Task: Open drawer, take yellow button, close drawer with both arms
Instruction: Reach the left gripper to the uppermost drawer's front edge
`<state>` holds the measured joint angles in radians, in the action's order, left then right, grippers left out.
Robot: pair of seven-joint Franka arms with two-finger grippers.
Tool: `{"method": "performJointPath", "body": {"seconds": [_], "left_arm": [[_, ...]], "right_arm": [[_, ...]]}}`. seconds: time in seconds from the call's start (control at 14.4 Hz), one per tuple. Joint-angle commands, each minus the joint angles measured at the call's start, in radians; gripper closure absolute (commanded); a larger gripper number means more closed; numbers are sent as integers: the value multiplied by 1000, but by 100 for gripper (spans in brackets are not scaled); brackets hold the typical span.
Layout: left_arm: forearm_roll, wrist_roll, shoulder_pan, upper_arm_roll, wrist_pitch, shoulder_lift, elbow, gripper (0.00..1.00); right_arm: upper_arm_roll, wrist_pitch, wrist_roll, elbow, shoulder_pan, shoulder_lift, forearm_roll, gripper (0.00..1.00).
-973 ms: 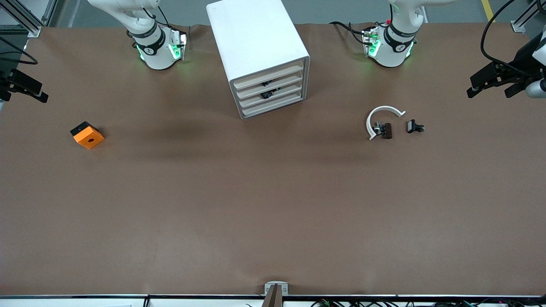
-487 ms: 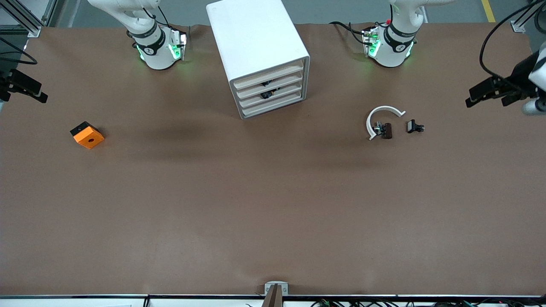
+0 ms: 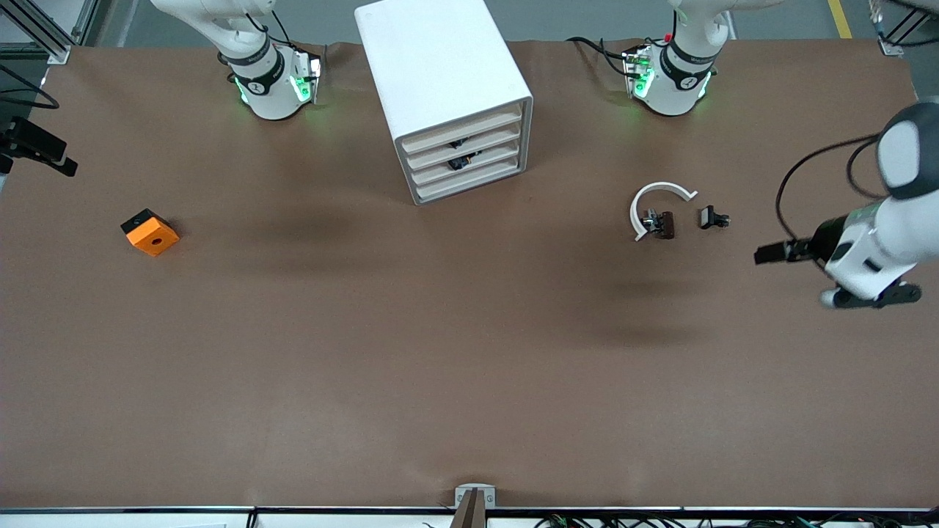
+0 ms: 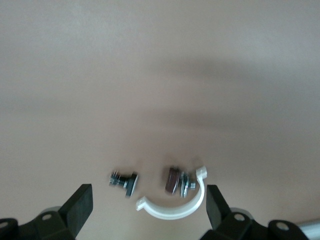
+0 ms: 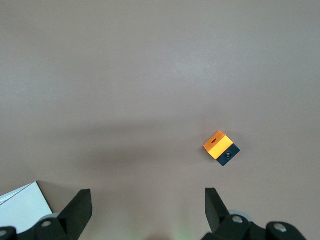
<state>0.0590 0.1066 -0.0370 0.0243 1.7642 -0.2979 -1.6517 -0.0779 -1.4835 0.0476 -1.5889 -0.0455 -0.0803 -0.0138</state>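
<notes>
Left hand (image 3: 766, 254), wide, empty, has swung down from table's 3 o'clock edge; drawer (image 3: 469, 172) shut. Right hand (image 3: 44, 150) waits, wide.

1. Even, bright overhead light covers my worktop (image 3: 469, 367); no glare on it.
2. Soft, broad shadows lie mid-worktop and under my left arm (image 3: 873, 242).
3. My left wrist view is fairly sharp; the white curved strip (image 4: 175, 207) shows clear edges.
4. Green lamps glow at both bases.
</notes>
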Motion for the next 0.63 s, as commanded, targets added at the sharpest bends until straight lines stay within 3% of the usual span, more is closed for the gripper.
{"method": "performJointPath", "body": {"seconds": [0.0,0.42,0.56], "left_arm": [[-15,153,26,9,82,-85,40,0],[-5,603,172,12,100,-201,107,0],[74,772,219,17,94,-214,113,0]], "right_arm": [[3,5,5,6,-7,-7,-11,0],[0,9,6,13,-11,-4,-9,0],[0,11,3,17,-17,-3,-11,0]]}}
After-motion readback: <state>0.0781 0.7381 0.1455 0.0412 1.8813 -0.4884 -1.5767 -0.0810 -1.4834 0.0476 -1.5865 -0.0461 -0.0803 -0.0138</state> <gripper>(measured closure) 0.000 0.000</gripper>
